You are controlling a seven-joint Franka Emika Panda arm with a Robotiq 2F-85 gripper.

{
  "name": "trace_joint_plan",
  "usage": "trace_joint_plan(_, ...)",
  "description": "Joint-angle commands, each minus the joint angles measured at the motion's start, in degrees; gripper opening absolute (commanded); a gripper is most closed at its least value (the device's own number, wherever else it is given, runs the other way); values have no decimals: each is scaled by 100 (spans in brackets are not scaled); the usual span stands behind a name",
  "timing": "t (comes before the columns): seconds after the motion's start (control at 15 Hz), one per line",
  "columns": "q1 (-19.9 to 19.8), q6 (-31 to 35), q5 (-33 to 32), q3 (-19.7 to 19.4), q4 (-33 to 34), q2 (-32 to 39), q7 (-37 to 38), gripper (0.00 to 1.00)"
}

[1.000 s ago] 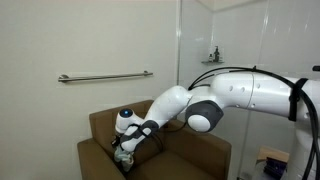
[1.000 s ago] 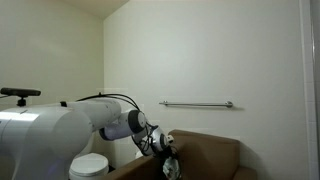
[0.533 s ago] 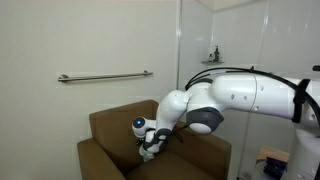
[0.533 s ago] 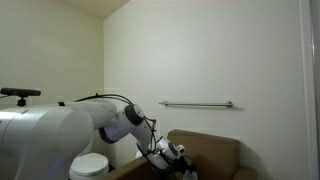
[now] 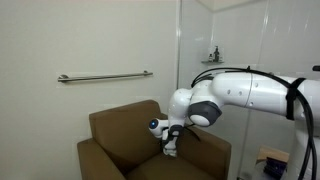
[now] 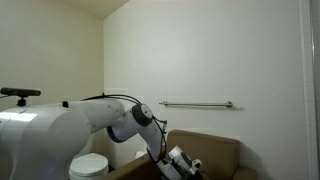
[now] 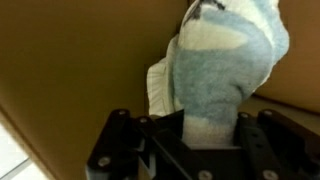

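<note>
A light blue and white sock-like cloth (image 7: 222,70) fills the wrist view, pinched at its lower end between the black fingers (image 7: 258,140) of my gripper (image 7: 210,128), which is shut on it. In both exterior views the gripper (image 5: 170,147) (image 6: 184,164) hangs low over the seat of a brown armchair (image 5: 108,132) (image 6: 222,150), towards the chair's side nearest the arm's base. The cloth (image 5: 171,152) shows only as a small pale patch at the fingers. Brown upholstery lies behind the cloth in the wrist view.
A metal grab rail (image 5: 105,77) (image 6: 197,103) runs along the white wall above the chair. A glass partition with a small shelf of bottles (image 5: 213,55) stands behind the arm. A white round object (image 6: 90,165) sits beside the chair.
The gripper has swept across the armchair seat with the cloth still held, from the far armrest side to the side nearer the arm's base, and dropped a little lower.
</note>
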Motion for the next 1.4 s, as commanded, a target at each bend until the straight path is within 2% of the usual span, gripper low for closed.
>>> trace_joint_plan(0.0, -418, -358, 227, 909, -476, -513, -651, 5)
trace_joint_plan(0.13, -719, -638, 389, 1346, -412, -580, -727, 5)
trace_joint_plan(0.33, -1071, -1062, 825, 1943, 25, -502, -686, 5)
trace_joint_plan(0.53, -1151, -1468, 1677, 2482, 803, -248, -952, 5)
trace_joint_plan(0.87, -974, -1809, 2598, 3528, 1819, -24, -1262, 5)
trace_joint_plan(1.13, -960, -1642, 3291, 4332, 1772, -172, -1861, 5)
trace_joint_plan(1.27, -1084, -1630, 3634, 4710, 1718, -172, -2422, 5)
trace_joint_plan(1.33, -1151, -1683, 3695, 4707, 1665, -172, -2685, 5)
